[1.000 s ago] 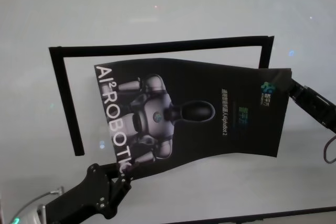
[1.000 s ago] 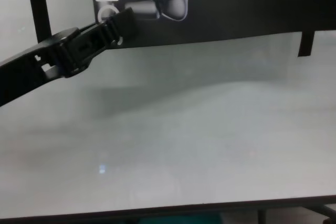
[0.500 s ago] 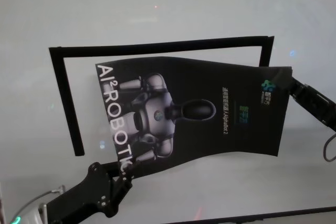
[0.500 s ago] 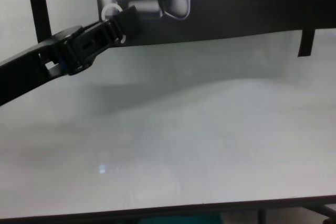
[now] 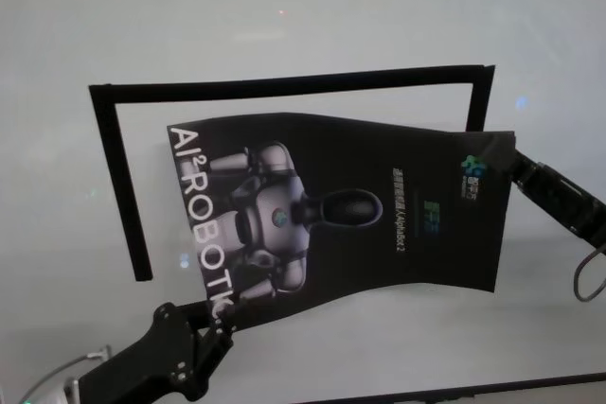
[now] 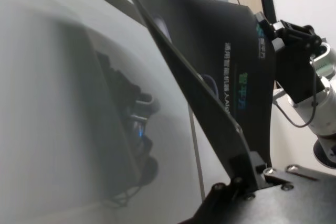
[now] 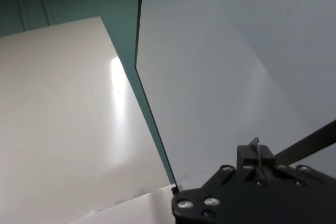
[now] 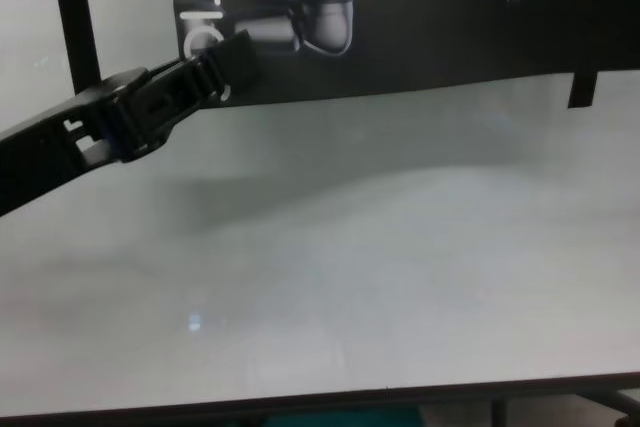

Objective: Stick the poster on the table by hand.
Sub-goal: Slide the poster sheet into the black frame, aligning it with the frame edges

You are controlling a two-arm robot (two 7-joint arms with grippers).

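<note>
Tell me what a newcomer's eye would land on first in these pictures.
First, the poster: a black sheet with a silver robot and white lettering, held bowed above the middle of the white table. The left gripper pinches its near left corner and the right gripper its far right corner. Behind it, black tape strips mark a frame on the tabletop.

We count one poster (image 5: 379, 205), printed with a single silver-grey robot figure, and one worktop (image 5: 284, 16) under it. We see one black frame outline (image 5: 284, 82) made of three strips. We count two end effectors: the left end effector (image 5: 220, 324) and the right end effector (image 5: 508, 166).
</note>
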